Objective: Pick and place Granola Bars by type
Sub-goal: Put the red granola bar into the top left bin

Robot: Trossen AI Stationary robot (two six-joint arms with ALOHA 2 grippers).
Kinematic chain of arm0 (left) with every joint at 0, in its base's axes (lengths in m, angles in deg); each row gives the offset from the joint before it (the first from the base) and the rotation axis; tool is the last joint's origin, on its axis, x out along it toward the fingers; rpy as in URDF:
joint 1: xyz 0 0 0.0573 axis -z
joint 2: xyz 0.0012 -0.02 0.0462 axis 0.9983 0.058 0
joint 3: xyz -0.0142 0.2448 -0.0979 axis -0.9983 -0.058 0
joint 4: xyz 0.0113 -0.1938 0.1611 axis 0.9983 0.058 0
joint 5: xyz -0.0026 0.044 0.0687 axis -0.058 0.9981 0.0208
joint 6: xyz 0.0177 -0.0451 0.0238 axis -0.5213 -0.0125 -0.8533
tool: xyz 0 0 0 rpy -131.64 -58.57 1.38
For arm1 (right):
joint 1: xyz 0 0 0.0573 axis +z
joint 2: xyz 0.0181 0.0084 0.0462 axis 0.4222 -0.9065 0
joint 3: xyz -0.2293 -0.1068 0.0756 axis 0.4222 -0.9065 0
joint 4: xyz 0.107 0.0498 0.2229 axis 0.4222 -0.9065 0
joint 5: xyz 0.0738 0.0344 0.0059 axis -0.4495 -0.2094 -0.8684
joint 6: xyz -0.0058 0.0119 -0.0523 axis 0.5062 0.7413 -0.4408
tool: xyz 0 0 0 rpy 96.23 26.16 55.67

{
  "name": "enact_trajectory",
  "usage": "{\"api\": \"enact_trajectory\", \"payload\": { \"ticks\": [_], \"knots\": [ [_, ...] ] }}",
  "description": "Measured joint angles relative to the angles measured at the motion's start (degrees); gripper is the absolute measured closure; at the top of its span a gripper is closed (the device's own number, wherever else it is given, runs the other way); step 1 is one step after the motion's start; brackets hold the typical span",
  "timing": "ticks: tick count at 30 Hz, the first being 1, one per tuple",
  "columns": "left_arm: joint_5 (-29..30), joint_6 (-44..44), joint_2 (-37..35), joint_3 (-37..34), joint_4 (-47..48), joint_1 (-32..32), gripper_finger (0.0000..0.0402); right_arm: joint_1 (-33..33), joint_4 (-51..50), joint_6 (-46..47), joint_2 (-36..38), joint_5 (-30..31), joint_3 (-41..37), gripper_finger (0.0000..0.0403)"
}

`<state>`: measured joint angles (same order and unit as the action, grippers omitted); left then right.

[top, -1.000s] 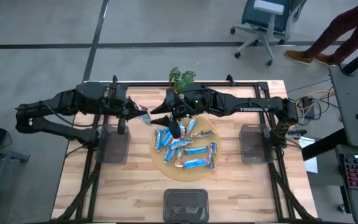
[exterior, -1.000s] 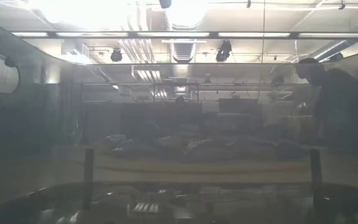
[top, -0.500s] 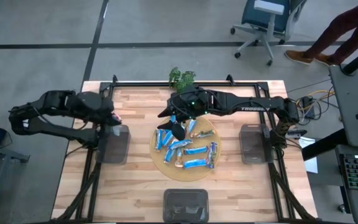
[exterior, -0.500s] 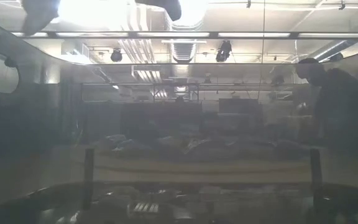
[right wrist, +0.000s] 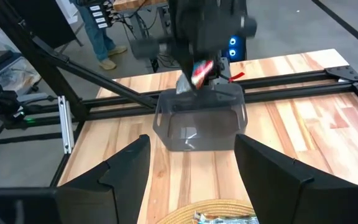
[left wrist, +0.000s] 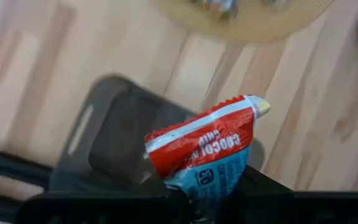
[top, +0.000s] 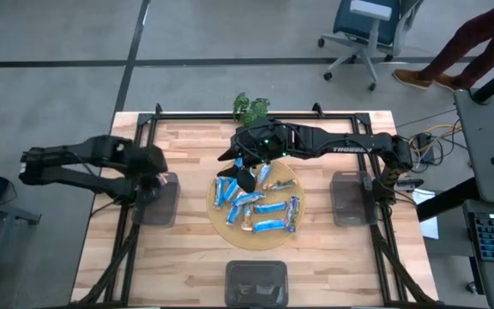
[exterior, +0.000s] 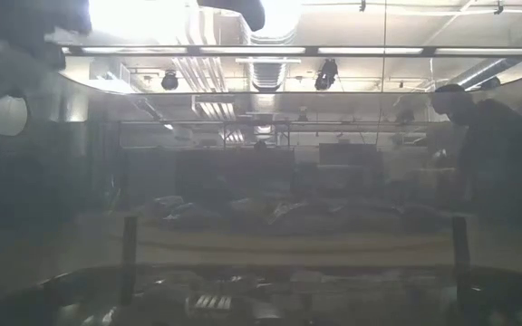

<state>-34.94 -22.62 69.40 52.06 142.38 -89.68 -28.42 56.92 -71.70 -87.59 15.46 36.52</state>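
Observation:
Several blue-wrapped granola bars (top: 256,204) lie on a round tan plate (top: 217,219) at the table's middle. My left gripper (top: 159,178) is shut on a red and light-blue granola bar (left wrist: 204,149), which also shows in the right wrist view (right wrist: 202,70). It hangs just above the grey bin (top: 157,206) at the table's left. My right gripper (top: 243,174) hangs open over the plate's far left part, with nothing between its fingers (right wrist: 129,171). My left gripper pinches one end of the bar (left wrist: 199,185) between its two fingers. The fingers point steeply down from above. The rest of the bar sticks out past the fingertips, its red part farthest out, clear of the bin (left wrist: 104,137) under it.
A second grey bin (top: 350,197) stands at the table's right and a third (top: 256,279) at the near edge. A small green plant (top: 251,107) is at the far edge. Black frame rails run around the table. A person stands beyond the far right corner.
My left gripper has carried the bar from near the plate toward the table's left edge and down. It has tipped from nearly level to pointing steeply down over the left bin. The bar has stayed in its hold.

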Motion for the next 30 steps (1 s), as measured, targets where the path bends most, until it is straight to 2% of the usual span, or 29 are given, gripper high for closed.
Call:
{"api": "enact_trajectory", "payload": {
  "ticks": [5, 13, 20, 24, 30],
  "knots": [
    [-0.06, 1.94, 0.58, -4.26, -0.19, 0.00, 0.0346, 0.02, -0.01, 0.00, 0.00, -0.01, -0.02, 0.0179],
    [-2.03, 2.44, 2.67, -6.84, -0.71, 0.00, 0.0292, 0.07, -0.04, 0.03, 0.00, -0.04, -0.02, 0.0179],
    [-4.37, 2.88, 3.87, -4.94, -1.78, 0.00, 0.0283, 0.07, -3.59, 0.00, 0.00, -0.08, -0.04, 0.0179],
    [-3.25, 2.80, 3.10, -0.48, -8.50, 0.00, 0.0283, 0.07, -6.85, -1.70, 0.00, -0.16, -0.04, 0.0179],
    [-1.09, 0.77, 1.30, 5.94, -23.79, 0.00, 0.0283, 0.04, -14.15, -3.69, 0.00, -0.18, -0.04, 0.0179]
  ]
}}
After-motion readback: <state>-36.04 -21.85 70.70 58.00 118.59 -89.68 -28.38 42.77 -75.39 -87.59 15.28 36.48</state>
